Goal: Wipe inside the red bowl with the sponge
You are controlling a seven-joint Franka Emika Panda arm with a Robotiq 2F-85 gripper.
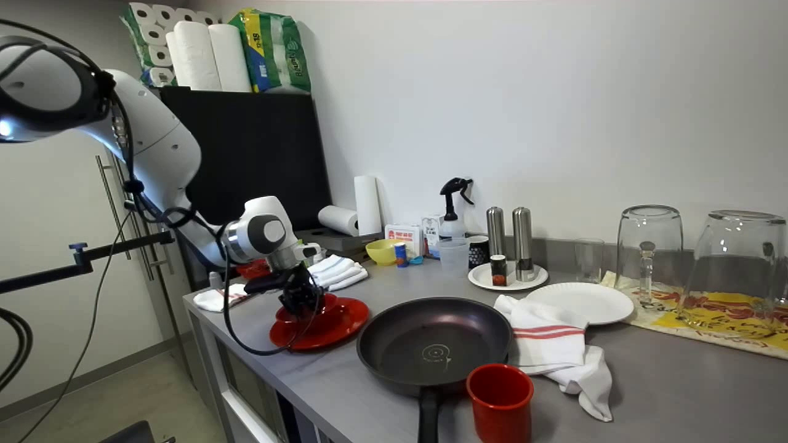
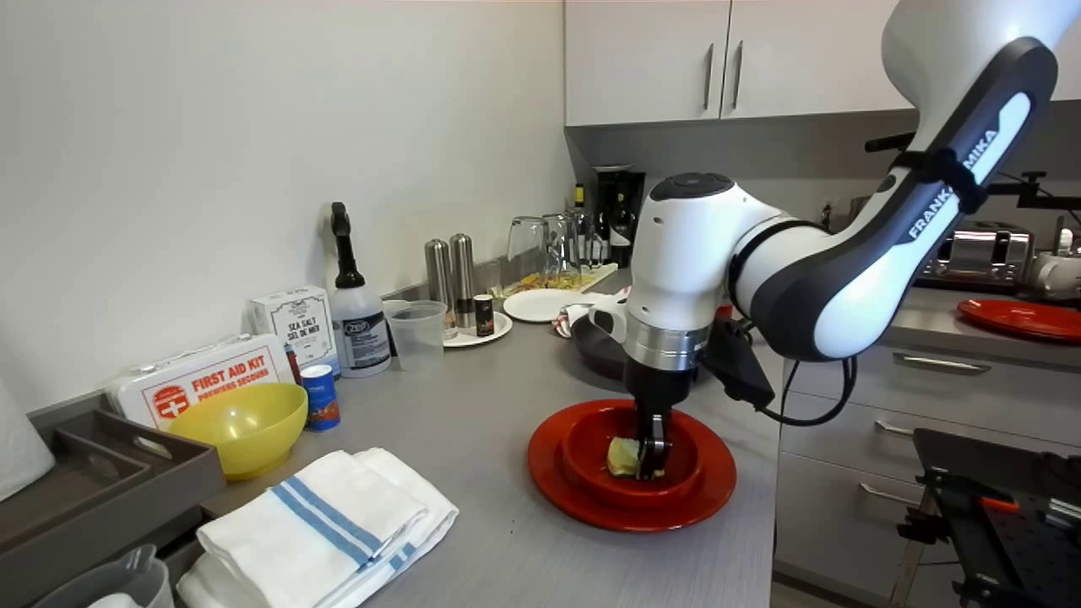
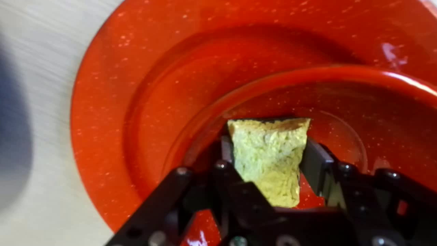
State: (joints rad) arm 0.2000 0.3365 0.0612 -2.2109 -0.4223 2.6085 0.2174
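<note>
The red bowl sits on a wider red plate near the counter's edge. My gripper reaches down inside the bowl, its jaws closed on the two sides of the sponge. In the wrist view the sponge is a yellow-green block, squeezed between the dark fingers. It is low in the bowl, but whether its underside touches the bottom I cannot tell. An exterior view also shows the sponge beside the fingertips. From the opposite side, the bowl is partly covered by the gripper and the sponge is hidden.
A black frying pan lies close to the plate, with a tall red cup and a red-striped white cloth beyond it. Folded blue-striped towels and a yellow bowl are on the plate's far side. A cable loops beside the wrist.
</note>
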